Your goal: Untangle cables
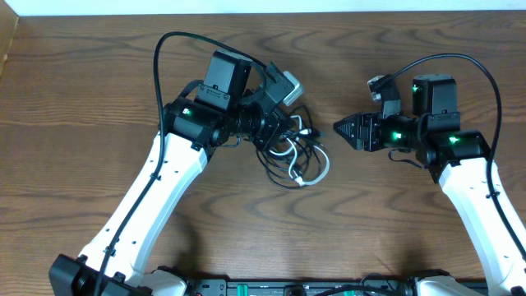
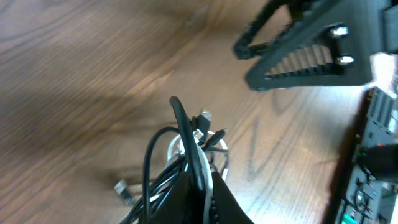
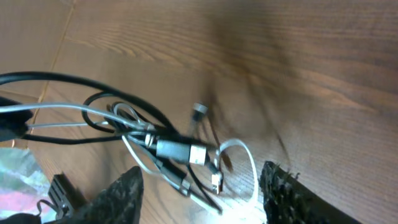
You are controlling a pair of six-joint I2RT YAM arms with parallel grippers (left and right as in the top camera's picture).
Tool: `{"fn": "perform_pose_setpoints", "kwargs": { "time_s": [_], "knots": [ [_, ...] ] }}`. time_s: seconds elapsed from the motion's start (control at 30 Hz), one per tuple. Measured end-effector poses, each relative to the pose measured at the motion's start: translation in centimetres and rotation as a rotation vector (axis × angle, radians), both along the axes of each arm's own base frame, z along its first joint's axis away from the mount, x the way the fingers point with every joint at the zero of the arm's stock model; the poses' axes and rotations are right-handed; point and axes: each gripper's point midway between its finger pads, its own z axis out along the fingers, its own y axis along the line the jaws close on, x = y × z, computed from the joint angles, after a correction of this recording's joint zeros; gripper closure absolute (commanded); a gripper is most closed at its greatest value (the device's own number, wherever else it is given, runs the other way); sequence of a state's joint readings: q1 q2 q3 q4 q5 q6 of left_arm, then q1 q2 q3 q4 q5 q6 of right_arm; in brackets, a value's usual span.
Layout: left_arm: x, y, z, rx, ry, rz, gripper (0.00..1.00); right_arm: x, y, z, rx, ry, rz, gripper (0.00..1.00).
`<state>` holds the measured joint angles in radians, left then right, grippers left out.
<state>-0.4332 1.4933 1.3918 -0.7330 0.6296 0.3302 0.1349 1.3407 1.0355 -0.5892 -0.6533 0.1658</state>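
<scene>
The left pincer [image 2: 200,190] is clamped on the knotted black cable [image 1: 275,173], and seemingly on the white cable [image 1: 322,167] too. Both hang above mid-counter [image 1: 246,222]. The right pincer [image 1: 339,128] hangs nearby, jaws apart, gripping nothing.

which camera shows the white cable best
The right wrist view: the white cable hangs unobstructed, its loop clear against the wood. Overhead shows it small, partly hidden under the left end effector. The left wrist shows only a blurred strand, bunched with the black cable.

bare table [image 1: 329,94] lies between the right claw [image 1: 338,128] and the cables [image 1: 301,161].
</scene>
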Motion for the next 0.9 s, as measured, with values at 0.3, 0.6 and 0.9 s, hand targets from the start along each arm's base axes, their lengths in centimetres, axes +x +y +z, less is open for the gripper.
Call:
{"fn": "perform_pose_setpoints", "kwargs": {
  "time_s": [0.3,0.6,0.9],
  "knots": [
    [-0.7,-0.3,0.1,-0.018,0.014,-0.036,0.92,-0.9,-1.2,-1.7,-0.071,0.077,-0.043,0.39],
    [-0.6,-0.4,0.2,-0.032,0.033,-0.018,0.92,-2.5,-1.6,-3.4,-0.099,0.194,-0.064,0.36],
    [3.6,0.7,1.0,-0.098,0.140,0.384,0.93,-4.4,1.5,-4.4,-0.071,0.207,0.063,0.35]
  ]
}}
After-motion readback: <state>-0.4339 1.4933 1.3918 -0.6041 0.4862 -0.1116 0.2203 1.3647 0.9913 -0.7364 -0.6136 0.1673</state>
